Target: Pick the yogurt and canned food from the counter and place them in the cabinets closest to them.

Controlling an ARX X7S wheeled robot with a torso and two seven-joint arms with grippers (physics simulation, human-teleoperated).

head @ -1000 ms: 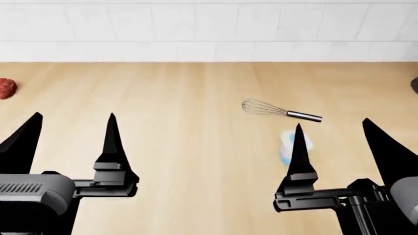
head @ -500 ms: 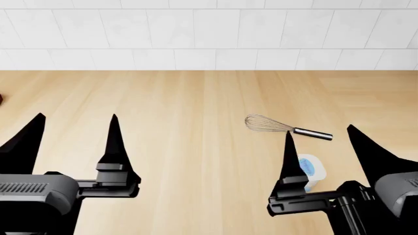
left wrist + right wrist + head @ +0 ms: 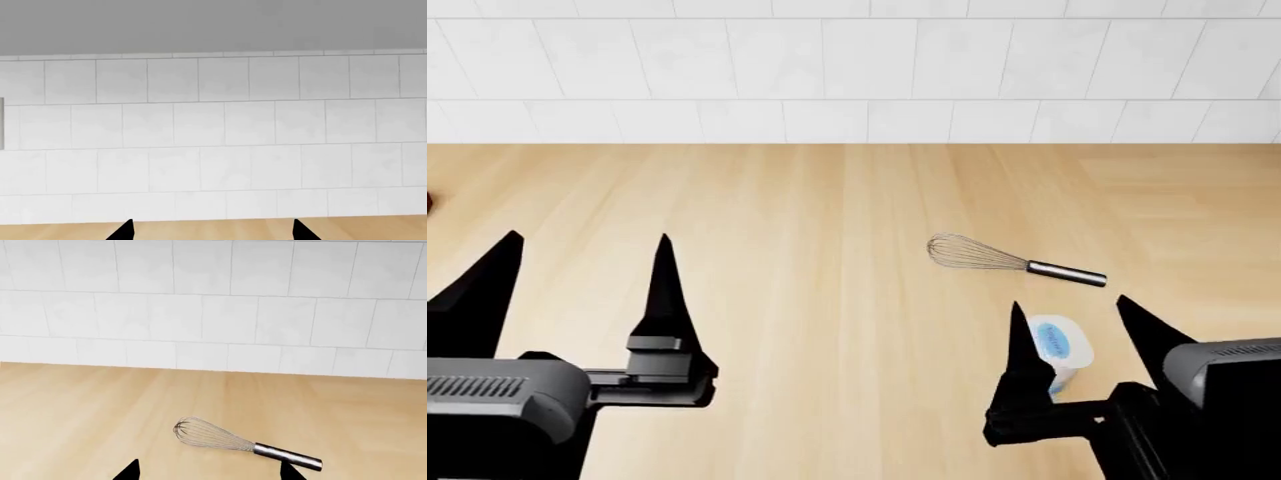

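White tiled wall is seen behind the beige table (image 3: pixel 827 200). The yogurt (image 3: pixel 1058 349) stands upright near the whisk (image 3: pixel 1001 260), approached by the spread fingers of the right end effector (image 3: pixel 1074 325), presumably for a side grasp. The left end effector (image 3: pixel 581 265) is held open, empty.

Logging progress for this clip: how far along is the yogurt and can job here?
Nothing looks done yet. The yogurt stands on the counter, near the whisk. In hand: the right gripper is open with its fingers not yet at the cup, not closed. The left gripper is open and empty. Left: grasping and stowing the yogurt, then the can, which is out of view.
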